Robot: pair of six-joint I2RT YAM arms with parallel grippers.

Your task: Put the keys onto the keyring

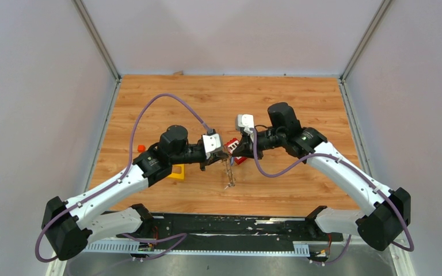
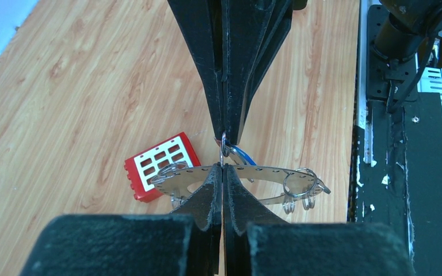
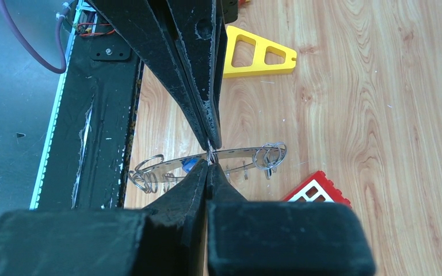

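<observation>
Grey keyring [image 2: 265, 171] aloft over the surface [image 2: 63, 115]: left hand [image 2: 223, 171], fully closed, pinches its rim; right hand [image 2: 227, 137], closed, meets it from twelve o'clock, hold unclear. We expect opposing pulls could slip it.

There are two arms, a left arm [image 1: 115, 187] and a right arm [image 1: 345, 172]. Each carries one pincer, the left pincer [image 2: 223, 167] and the right pincer [image 3: 209, 164]. Each pincer has two fingers [image 2: 201, 201], four in all. There are two purple cables [image 1: 144, 115], one per arm. The one bench [image 1: 299, 103] bears one red block [image 2: 161, 167], one yellow frame [image 3: 259, 54] with two cut-outs showing, and one small red bit [image 1: 141, 148] at the left. There is one keyring [image 2: 265, 171]. Its small wire rings overlap too much to count, though they bunch in two clusters. One key [image 2: 243, 155], blue, can be made out.
</observation>
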